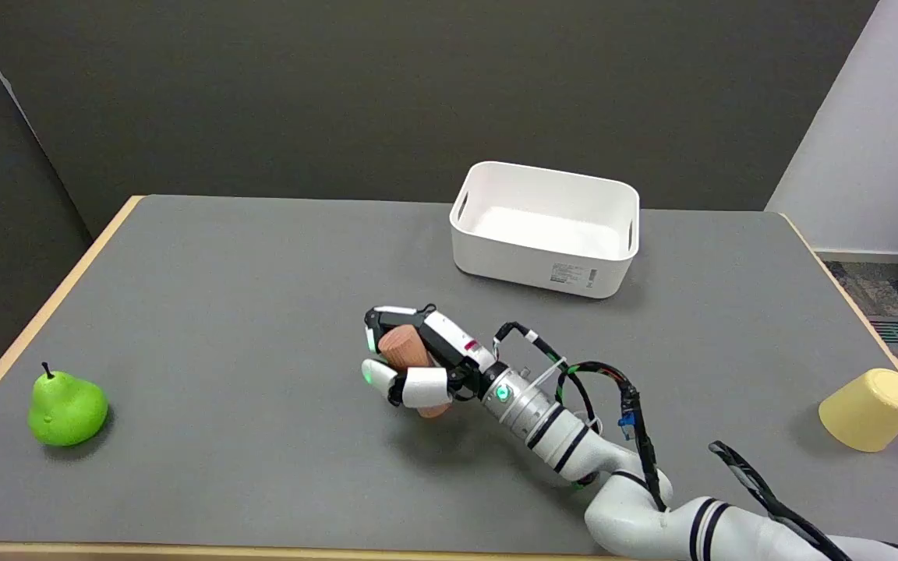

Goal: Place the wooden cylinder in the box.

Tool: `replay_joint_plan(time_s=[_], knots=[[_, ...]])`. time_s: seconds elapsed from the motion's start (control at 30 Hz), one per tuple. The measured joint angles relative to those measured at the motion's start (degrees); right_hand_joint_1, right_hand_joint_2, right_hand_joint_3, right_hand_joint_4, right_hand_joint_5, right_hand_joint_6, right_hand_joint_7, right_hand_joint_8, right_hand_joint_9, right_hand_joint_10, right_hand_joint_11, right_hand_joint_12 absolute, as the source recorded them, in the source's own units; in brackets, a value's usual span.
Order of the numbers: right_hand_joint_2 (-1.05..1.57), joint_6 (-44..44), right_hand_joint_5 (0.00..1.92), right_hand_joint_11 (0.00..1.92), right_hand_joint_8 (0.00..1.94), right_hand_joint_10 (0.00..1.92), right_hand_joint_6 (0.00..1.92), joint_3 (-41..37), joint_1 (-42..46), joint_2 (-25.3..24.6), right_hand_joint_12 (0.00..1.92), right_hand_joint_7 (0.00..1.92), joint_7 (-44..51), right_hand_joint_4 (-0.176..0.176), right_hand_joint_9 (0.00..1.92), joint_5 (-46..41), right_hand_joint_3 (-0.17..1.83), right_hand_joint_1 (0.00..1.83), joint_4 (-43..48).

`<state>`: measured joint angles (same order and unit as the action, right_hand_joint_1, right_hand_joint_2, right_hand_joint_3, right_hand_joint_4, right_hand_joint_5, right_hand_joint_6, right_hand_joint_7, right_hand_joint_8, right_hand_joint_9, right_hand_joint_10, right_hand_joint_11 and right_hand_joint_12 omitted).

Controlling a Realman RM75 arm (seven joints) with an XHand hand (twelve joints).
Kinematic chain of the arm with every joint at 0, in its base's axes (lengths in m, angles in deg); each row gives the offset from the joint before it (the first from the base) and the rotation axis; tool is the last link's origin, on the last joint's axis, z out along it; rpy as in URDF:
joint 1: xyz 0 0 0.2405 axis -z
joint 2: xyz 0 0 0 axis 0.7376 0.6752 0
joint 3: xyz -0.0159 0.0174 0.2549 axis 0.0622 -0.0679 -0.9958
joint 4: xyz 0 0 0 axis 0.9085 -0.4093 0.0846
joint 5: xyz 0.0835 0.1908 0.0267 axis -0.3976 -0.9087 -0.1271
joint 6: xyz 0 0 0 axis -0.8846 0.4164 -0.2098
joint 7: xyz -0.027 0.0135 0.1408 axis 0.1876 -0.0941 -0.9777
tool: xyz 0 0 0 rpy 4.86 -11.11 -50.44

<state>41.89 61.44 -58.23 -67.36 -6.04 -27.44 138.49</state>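
Wooden cylinder (407, 352): one, in front of the box (the fingers (424, 386) of the right hand (418, 358) are wrapped around it)
Box (544, 263): one, white, toward the far edge of the desk (246, 296)
Pear (65, 407): one, green, far to the left of the box and nearer the front
Cup (871, 409): one, yellow, standing upside down, right of the box and nearer the front
Arms in view: one

Tan wooden cylinder (410, 354), white box (546, 228), green pear (67, 407), pale yellow cup (871, 409) — grey table (246, 312).
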Motion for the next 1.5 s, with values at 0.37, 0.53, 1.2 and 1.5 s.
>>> replay_joint_plan(time_s=[0.37,0.53,1.2,1.5], knots=[[0.99,-0.53,0.59,1.03,1.94,1.92,1.92,-1.27,-3.04,0.21,1.92,1.02,4.89,0.006,1.3,-2.14,0.9,0.83,2.43],[0.99,-0.57,0.59,1.03,1.94,1.92,1.92,-1.63,-6.5,0.25,1.92,1.02,7.41,0.004,1.3,-4.16,0.9,0.83,1.47],[1.01,3.82,0.58,0.99,1.94,1.92,1.92,-3.5,-28.29,0.31,1.92,0.99,15.85,-0.009,1.29,-11.79,0.87,0.83,-15.85],[1.04,7.06,0.55,0.89,1.94,1.92,1.92,-4.36,-36.25,1.6,1.92,0.91,18.65,-0.018,1.24,-12.93,0.82,0.83,-24.31]])
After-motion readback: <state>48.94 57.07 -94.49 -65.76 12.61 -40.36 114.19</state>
